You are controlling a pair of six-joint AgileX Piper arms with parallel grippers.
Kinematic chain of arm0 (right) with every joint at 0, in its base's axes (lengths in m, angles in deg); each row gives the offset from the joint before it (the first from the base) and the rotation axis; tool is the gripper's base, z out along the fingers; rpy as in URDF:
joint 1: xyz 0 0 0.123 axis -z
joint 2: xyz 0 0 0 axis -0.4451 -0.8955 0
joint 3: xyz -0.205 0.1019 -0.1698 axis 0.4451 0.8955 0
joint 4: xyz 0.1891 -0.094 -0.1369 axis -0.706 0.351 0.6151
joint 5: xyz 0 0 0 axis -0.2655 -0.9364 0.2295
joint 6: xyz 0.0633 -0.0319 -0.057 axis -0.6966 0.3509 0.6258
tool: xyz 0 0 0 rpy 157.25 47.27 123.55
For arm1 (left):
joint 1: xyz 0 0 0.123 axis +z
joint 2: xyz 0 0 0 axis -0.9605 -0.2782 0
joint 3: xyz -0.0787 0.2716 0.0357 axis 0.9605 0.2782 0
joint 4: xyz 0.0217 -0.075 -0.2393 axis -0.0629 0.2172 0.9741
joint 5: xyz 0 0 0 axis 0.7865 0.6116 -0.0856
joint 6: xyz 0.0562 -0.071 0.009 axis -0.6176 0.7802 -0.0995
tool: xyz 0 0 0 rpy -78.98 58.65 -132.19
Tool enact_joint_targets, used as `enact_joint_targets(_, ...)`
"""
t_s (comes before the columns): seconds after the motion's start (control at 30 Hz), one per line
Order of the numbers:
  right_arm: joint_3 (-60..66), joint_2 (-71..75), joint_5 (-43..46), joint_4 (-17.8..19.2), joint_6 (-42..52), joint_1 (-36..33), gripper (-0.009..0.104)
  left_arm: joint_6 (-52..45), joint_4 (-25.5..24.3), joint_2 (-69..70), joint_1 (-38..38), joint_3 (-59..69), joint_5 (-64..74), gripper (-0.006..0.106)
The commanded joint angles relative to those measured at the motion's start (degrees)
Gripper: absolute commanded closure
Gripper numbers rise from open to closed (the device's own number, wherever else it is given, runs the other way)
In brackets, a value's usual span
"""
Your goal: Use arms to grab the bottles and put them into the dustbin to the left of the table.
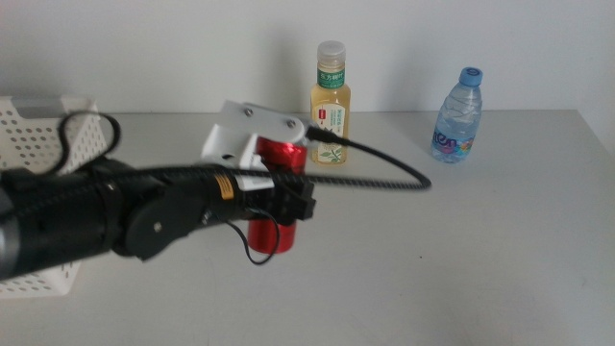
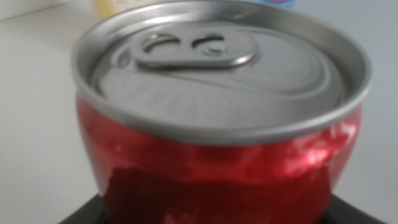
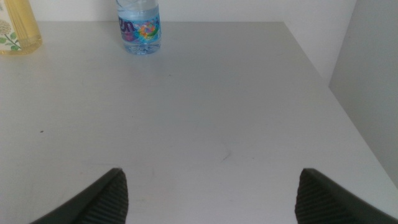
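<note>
The step in hand looks like the pick-up of the red can (image 1: 272, 197), which is held above the counter (image 1: 461, 259) by the left tool. The left tool (image 1: 288, 197) is at the can, and in the left wrist view the can (image 2: 217, 155) fills the picture with dark jaw edges low at both sides, and the jaws already press on it. The yellow tea bottle (image 1: 330, 101) stands at about 1 o'clock from the can, and the small water bottle (image 1: 457, 120) stands well apart at about 2 o'clock, both upright and untouched. The white dustbin (image 1: 38, 130) is at about 9 o'clock from the can. The right tool (image 3: 211, 193) waits with its jaws spread wide over bare counter. The next move, I think, calls for a firm hold and a carry toward 9 o'clock over the dustbin wall.
</note>
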Motion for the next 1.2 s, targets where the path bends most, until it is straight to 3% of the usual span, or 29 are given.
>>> enact_joint_targets(0.0, -0.51, 1.25, 4.13, 0.91, 0.53, 0.40, 0.001, 0.09, 0.83, 5.48, 3.57, -7.49, 9.15, 0.093)
enact_joint_targets(0.3, -0.51, 1.25, 4.13, 0.91, 0.53, 0.40, 0.001, -18.65, 0.67, 4.91, 23.29, -34.89, 53.26, 0.093)
enact_joint_targets(0.57, -0.51, 1.25, 4.13, 0.91, 0.53, 0.40, 0.001, -23.29, 0.77, -2.14, 43.34, -53.12, 68.25, 0.093)
enact_joint_targets(0.77, -0.51, 1.25, 4.13, 0.91, 0.53, 0.40, 0.001, -23.63, 0.88, -7.98, 49.19, -55.28, 69.79, 0.093)
enact_joint_targets(1.17, -0.51, 1.25, 4.13, 0.91, 0.53, 0.40, 0.001, -22.99, -4.35, -21.36, 50.09, -55.18, 73.26, 0.093)
